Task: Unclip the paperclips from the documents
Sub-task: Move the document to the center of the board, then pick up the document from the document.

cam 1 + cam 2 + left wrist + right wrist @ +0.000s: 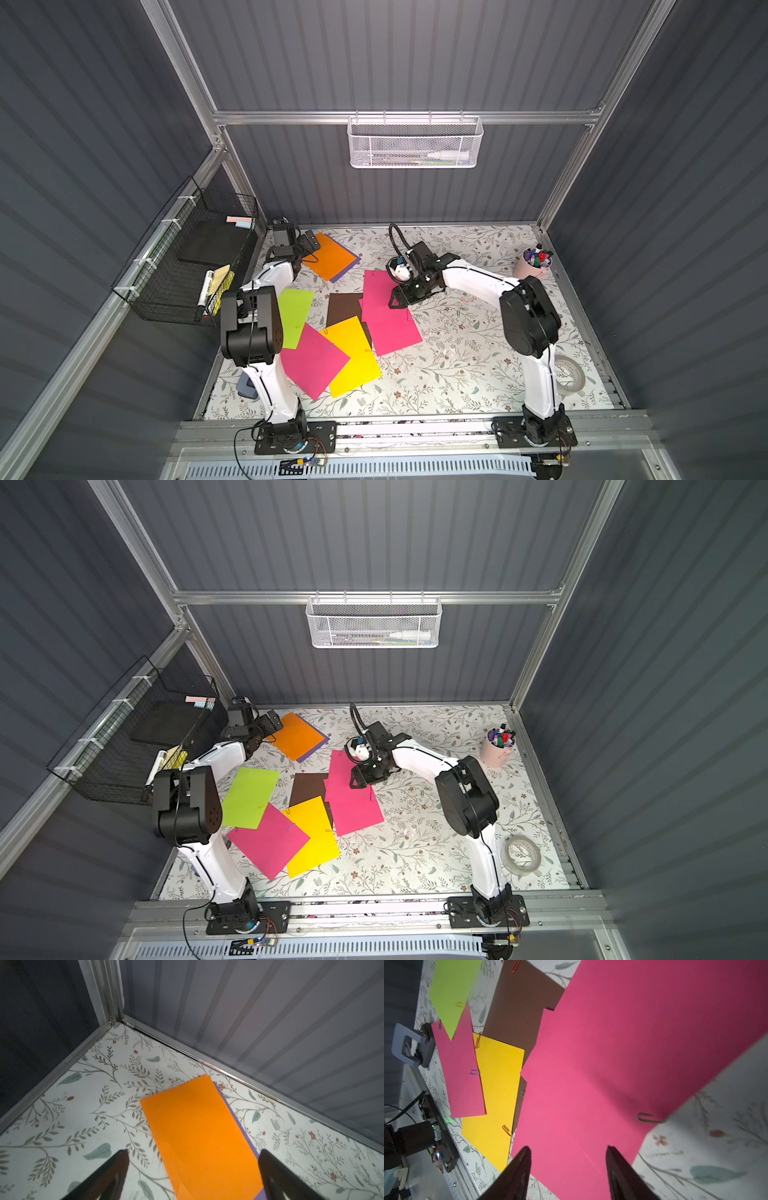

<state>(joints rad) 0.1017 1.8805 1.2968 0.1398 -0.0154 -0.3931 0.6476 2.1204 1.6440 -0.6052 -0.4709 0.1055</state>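
Paperclips (474, 1072) of coloured wire are clinging to edges of the documents (496, 1095); a green paperclip (648, 1118) is hanging on the magenta sheet (591, 1084) just ahead of the right gripper (569, 1149), whose jaws are standing apart above it, gripping nothing. The left gripper (193, 1153) is gaping empty over the orange sheet (199, 1132) covering a purple sheet (239, 1124). Lettering on the black base plate (446, 1142) is blurring past reading.

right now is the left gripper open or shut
Open. In the left wrist view the left gripper's fingers stand wide apart, with the orange sheet lying on the table beneath the gap.
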